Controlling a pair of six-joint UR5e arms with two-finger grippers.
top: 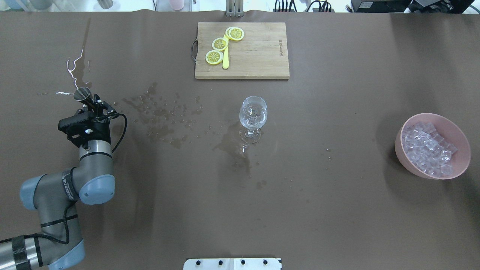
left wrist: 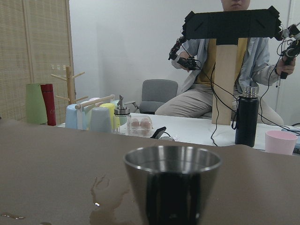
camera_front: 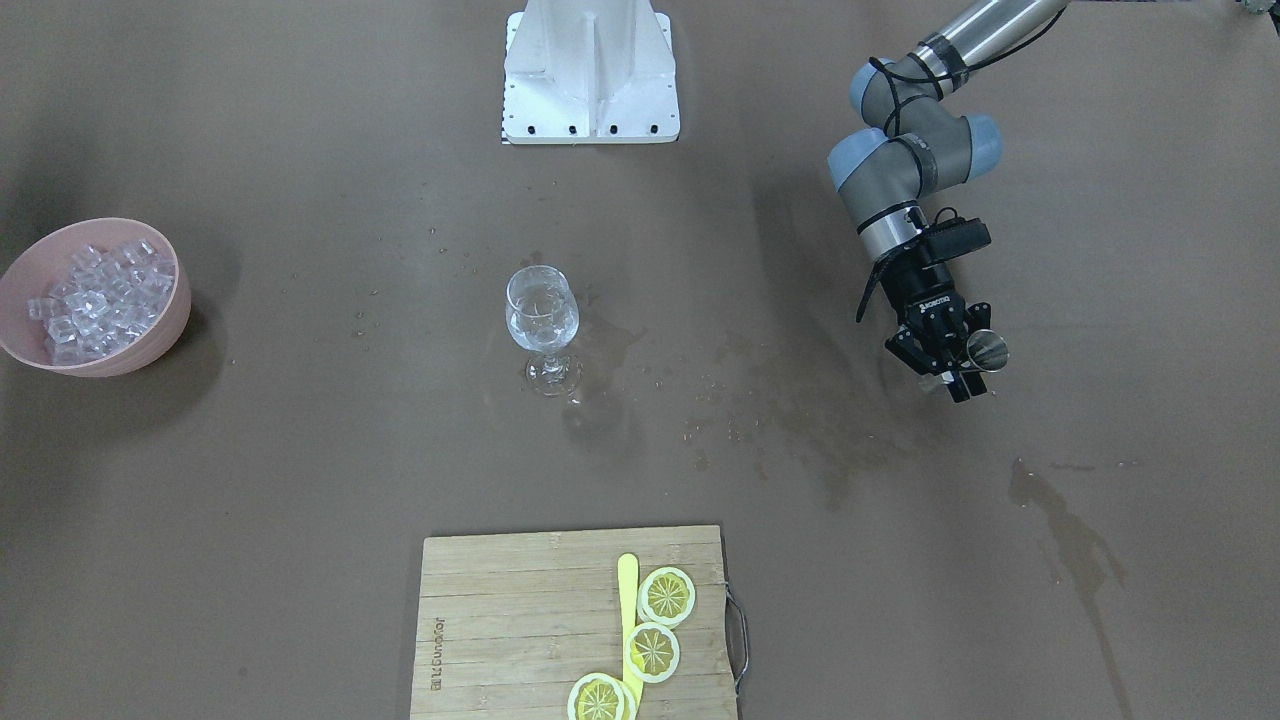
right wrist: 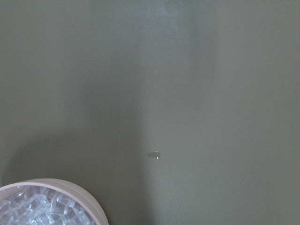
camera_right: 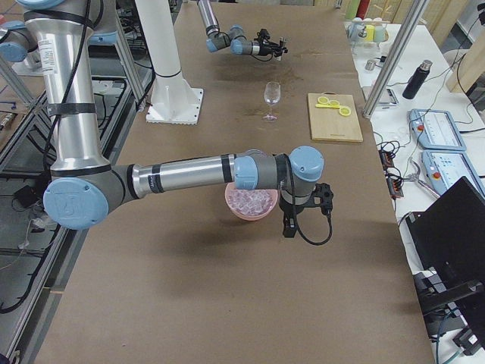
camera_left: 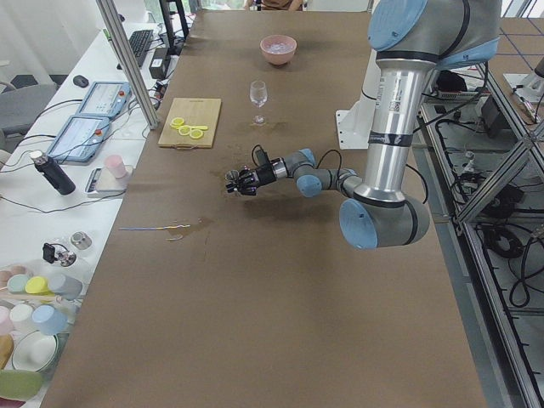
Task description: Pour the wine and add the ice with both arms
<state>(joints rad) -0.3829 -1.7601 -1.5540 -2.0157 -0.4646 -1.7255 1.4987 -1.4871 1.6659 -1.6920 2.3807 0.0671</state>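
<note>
A clear wine glass (top: 254, 116) stands upright mid-table with a little clear wine in its bowl; the glass (camera_front: 541, 320) is far from both arms. My left gripper (top: 89, 101) hovers at the table's left side, shut on a small steel cup (top: 82, 93). That steel cup (left wrist: 172, 183) fills the lower left wrist view. Ice cubes (top: 427, 148) fill a pink bowl (top: 459, 148) at the right. My right arm's wrist (camera_right: 301, 182) hangs over that bowl (camera_right: 235, 212); I cannot tell whether its gripper is open or shut.
A wooden cutting board (top: 258, 56) with lemon slices (top: 219, 44) and a yellow knife lies at the far edge. Wet stains (top: 165, 120) spread between the left gripper and the glass. The white pedestal (camera_front: 590, 75) stands at the robot's side. A person (left wrist: 234, 70) sits beyond the table.
</note>
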